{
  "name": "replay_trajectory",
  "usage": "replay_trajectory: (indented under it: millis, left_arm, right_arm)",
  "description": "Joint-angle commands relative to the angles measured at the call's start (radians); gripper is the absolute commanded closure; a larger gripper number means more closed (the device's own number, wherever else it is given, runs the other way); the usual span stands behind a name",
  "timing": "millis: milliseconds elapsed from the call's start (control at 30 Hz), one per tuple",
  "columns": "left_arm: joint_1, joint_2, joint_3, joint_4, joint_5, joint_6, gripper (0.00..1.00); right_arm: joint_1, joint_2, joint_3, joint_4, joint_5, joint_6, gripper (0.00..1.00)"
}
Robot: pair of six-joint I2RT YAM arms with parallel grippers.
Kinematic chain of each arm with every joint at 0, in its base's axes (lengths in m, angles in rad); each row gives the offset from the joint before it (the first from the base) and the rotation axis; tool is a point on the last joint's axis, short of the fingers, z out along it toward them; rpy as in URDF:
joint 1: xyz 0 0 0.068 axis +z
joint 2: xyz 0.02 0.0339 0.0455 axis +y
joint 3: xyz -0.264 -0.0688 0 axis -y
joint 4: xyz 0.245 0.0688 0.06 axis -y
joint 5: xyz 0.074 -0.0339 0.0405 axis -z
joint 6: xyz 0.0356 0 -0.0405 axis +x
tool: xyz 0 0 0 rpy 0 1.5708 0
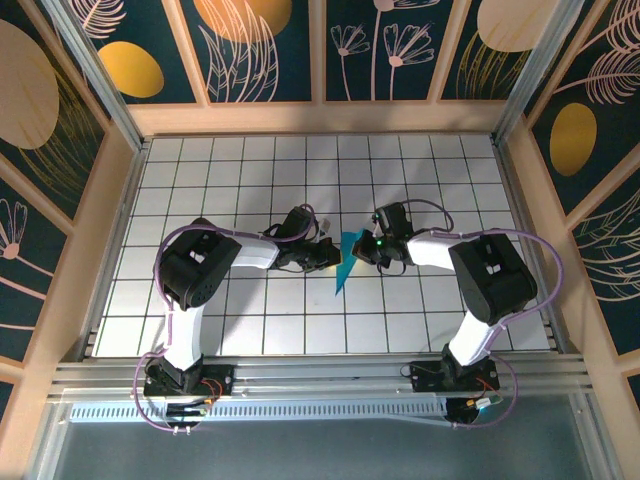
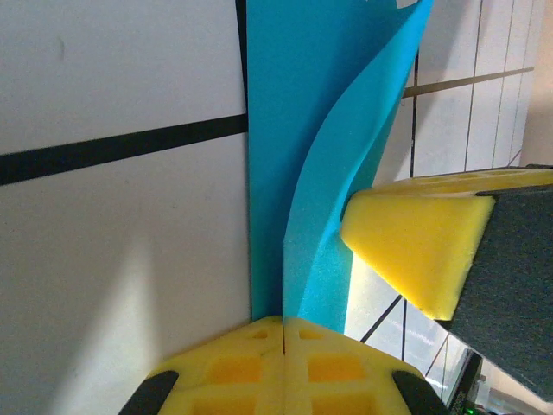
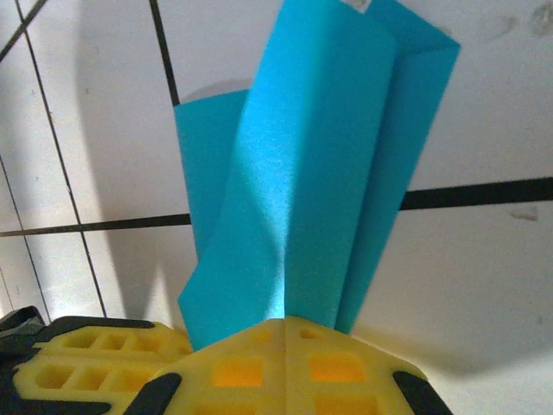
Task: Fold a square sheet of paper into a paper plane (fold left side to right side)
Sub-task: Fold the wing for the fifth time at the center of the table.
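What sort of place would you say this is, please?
Probably a robot test cell: a white gridded table, boxed in by wood-framed floral wall panels, with the left arm and right arm bolted to a metal rail.

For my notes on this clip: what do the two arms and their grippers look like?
The left arm and right arm each have bulky black joint housings and white links, with thin purple cables looping alongside. The left gripper and right gripper carry bright yellow moulded fingers with square grid recesses, backed in black. A green light glows at the right wrist.
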Motion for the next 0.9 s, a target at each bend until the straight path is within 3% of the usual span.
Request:
replay_trajectory:
  millis: [0,333,867]
  left_arm:
    - [-0.026,0.067,0.017,-0.023,-0.056,0.032,0.99]
    - [-0.03,0.071,0.023,-0.03,-0.056,0.033,0.98]
    - [-0.004,-0.118,0.01,-0.115,-0.149,0.061,0.77]
  right_arm:
    - [0.009,0.012,-0.02,-0.006,0.014,0.009,1.0]
    - [0.008,0.021,-0.04,-0.004,0.025,0.009,1.0]
    - [0.005,0.018,-0.164,0.001,0.06,-0.014,1.0]
